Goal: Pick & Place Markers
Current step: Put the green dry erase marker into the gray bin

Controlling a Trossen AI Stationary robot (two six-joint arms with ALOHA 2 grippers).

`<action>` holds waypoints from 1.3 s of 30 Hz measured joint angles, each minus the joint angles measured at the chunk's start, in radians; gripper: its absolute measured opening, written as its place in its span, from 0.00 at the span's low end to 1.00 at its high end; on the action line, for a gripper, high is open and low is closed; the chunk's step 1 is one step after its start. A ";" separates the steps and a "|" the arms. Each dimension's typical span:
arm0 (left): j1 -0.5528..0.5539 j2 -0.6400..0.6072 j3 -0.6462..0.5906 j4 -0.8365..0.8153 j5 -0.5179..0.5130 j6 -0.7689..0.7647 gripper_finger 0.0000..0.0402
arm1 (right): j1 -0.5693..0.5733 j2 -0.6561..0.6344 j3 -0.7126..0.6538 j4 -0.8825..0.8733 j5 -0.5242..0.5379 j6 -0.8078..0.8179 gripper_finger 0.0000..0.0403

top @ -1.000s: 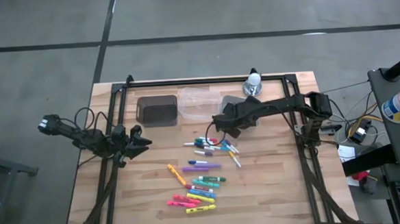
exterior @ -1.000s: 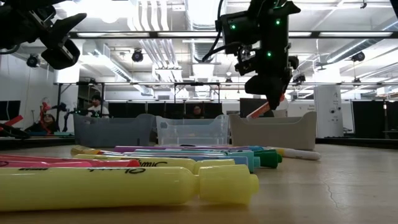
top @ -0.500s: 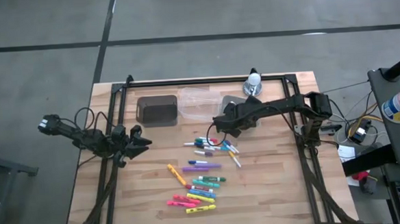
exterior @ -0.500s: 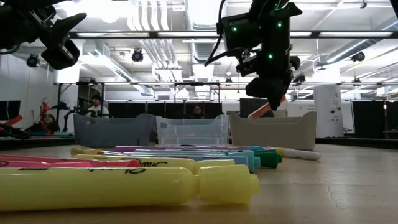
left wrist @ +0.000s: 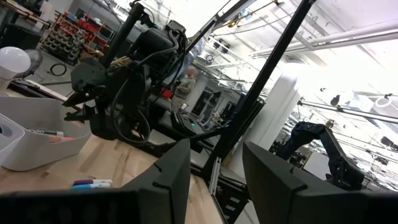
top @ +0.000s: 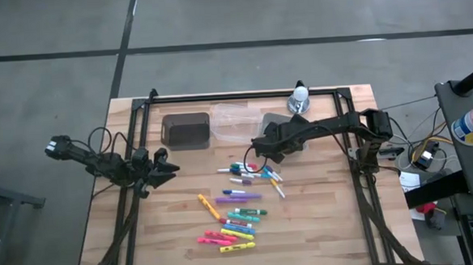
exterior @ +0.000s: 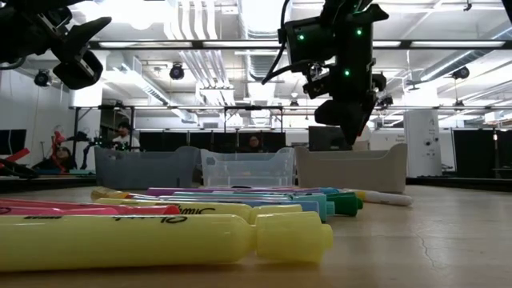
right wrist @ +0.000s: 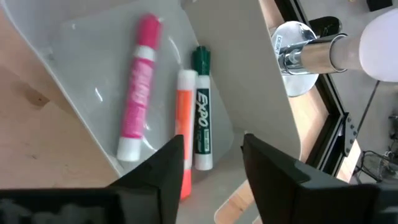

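Many markers [top: 240, 205] lie loose on the wooden table, in a near cluster and a middle one; the low view shows them close up [exterior: 160, 240]. My right gripper [right wrist: 211, 168] hangs open above the white bin [top: 284, 134], pointing steeply down. In that bin lie a pink marker [right wrist: 140, 87], an orange marker [right wrist: 185, 124] and a green-capped marker [right wrist: 200, 118], side by side on its floor. The orange marker's near end shows beside one finger. My left gripper [top: 172, 168] waits open, raised, at the table's left side.
A dark bin [top: 186, 129] and a clear bin [top: 236, 119] stand beside the white one along the far edge. A lamp with a white bulb [top: 300, 94] stands behind the white bin. Black frame rails [top: 134, 195] run along both table sides.
My right gripper has opened without shifting. The orange marker that hung slanted below its fingers has dropped into the white bin and no longer shows under the gripper in the low view.
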 joint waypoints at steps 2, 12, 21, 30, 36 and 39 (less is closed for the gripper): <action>0.000 0.000 0.000 0.000 0.000 0.000 0.35 | 0.000 0.000 0.000 0.000 0.000 0.002 0.43; 0.000 0.000 0.000 0.000 0.000 0.000 0.35 | 0.033 -0.007 0.025 0.000 -0.002 0.036 0.42; 0.000 0.000 0.000 0.000 0.000 0.003 0.35 | 0.117 -0.007 0.098 0.005 0.003 0.027 0.37; 0.000 0.000 0.000 0.000 0.000 0.004 0.35 | 0.199 -0.007 0.123 0.143 0.003 -0.085 0.34; 0.000 0.000 0.000 0.000 0.000 0.004 0.35 | 0.256 -0.007 0.122 0.258 -0.033 -0.158 0.32; 0.000 0.000 0.000 0.000 0.000 0.005 0.35 | 0.294 -0.007 0.122 0.311 -0.100 -0.238 0.31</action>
